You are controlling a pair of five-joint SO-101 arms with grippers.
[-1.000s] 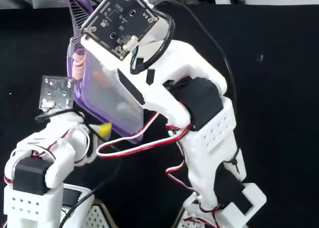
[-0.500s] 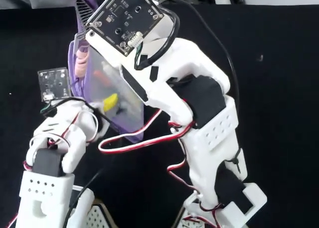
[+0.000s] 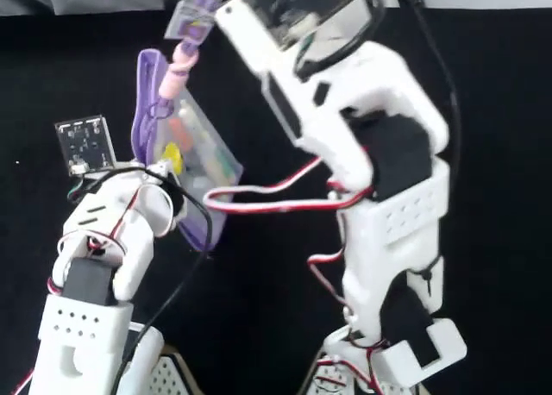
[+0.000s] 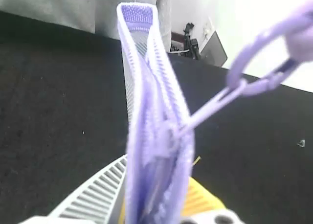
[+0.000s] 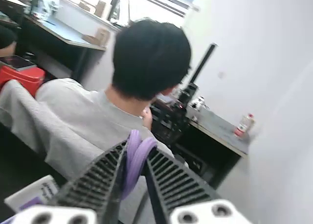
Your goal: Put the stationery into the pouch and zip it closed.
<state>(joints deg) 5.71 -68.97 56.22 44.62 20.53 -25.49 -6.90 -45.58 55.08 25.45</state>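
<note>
Suspended above the black table [image 3: 500,110] between the two arms: clear purple pouch [image 3: 194,188], tilted, with orange and green stationery [image 3: 211,149] visible inside. Gripped low down by the left gripper [image 3: 175,166], jaws narrow, pressed on either side of the zip edge. Gripped at the top by the right gripper [image 5: 133,168], jaws nearly together, pinching the purple pull loop [image 5: 138,153]. Loop chain stretched straight from the zip edge in the left wrist view.

You'll see the pouch [image 3: 203,158] is clear, glossy plastic edged in woven purple cloth. Between the ribbed, matt plastic fingers [image 5: 98,177], its pull strap [image 5: 137,153] looks smooth. Beneath them, the tabletop [image 3: 500,110] is matt black.
</note>
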